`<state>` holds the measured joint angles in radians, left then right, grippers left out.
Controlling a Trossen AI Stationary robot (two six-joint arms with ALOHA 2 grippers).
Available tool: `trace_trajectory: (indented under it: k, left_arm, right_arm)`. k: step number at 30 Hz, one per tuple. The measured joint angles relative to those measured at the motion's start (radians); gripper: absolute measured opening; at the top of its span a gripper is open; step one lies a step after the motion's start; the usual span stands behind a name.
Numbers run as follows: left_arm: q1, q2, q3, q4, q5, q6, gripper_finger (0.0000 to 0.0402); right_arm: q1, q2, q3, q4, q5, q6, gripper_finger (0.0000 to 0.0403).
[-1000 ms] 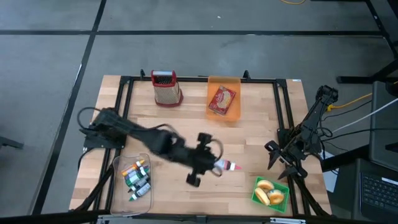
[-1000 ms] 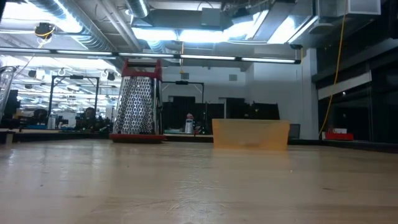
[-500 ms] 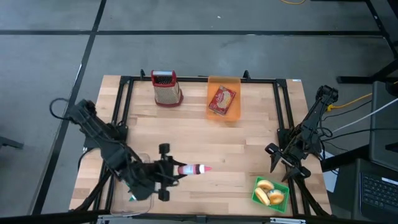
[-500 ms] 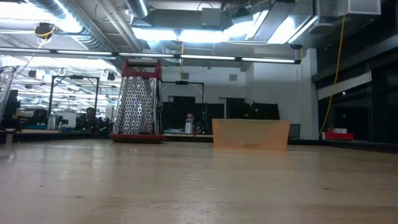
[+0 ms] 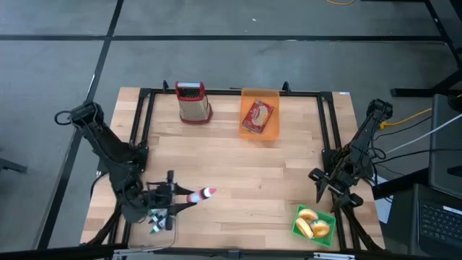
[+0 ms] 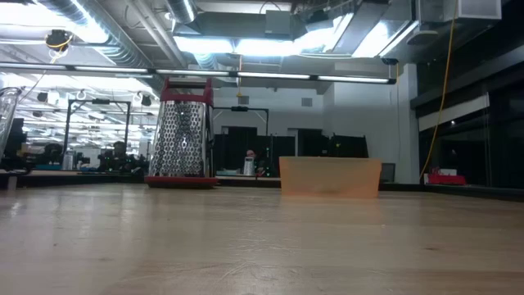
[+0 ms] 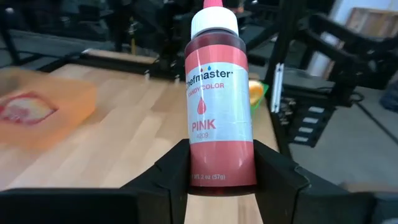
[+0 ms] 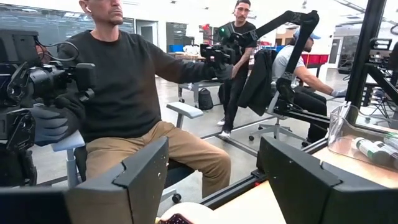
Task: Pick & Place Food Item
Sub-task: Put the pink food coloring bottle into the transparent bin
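A small bottle of pink food colour with a white cap is in my left gripper, which is shut on it near the table's near left corner. The bottle lies about level, cap toward the table's right. Beneath the gripper stands a clear container with several similar bottles. My right gripper waits open at the table's right edge, nothing between its fingers. My left gripper pinches the bottle's bottom end between its two fingers. The fingers come about level from the table's left and lie along the bottle. The bottle sticks out ahead of them, cap end free, lifted clear of the table.
A metal grater with red trim and an orange tray holding a red packet stand at the far side. A green tray with bread-like food sits near right. A black frame rims the table. People sit beyond the table.
My left gripper has carried the pink bottle from the table's near middle toward the left and near edges and down, over the clear container, rolling as it went. The bottle stays in the hold, cap still toward the right.
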<state>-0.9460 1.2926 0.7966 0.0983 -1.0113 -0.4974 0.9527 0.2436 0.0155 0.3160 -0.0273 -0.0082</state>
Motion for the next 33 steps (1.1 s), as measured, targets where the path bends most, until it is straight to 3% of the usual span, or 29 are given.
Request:
trace_trajectory:
  k: [9, 14, 21, 33]
  left_arm:
    - [-0.208, -0.001, -0.004, -0.391, -0.124, -0.489, 0.0134]
    - [-0.277, -0.001, -0.004, -0.573, -0.071, -0.709, 0.0134]
    - [-0.375, -0.002, -0.004, -0.620, -0.037, -0.819, 0.0134]
    - [-0.573, -0.002, -0.004, -1.124, 0.142, -1.450, 0.0134]
  right_arm:
    - [0.000, 0.000, 0.000, 0.001, 0.009, 0.046, 0.0256]
    - [0.000, 0.000, 0.000, 0.000, 0.023, 0.047, 0.0256]
    - [0.000, 0.000, 0.000, -0.003, 0.046, 0.046, 0.0256]
    - [0.000, 0.000, 0.000, -0.017, 0.151, 0.017, 0.0256]
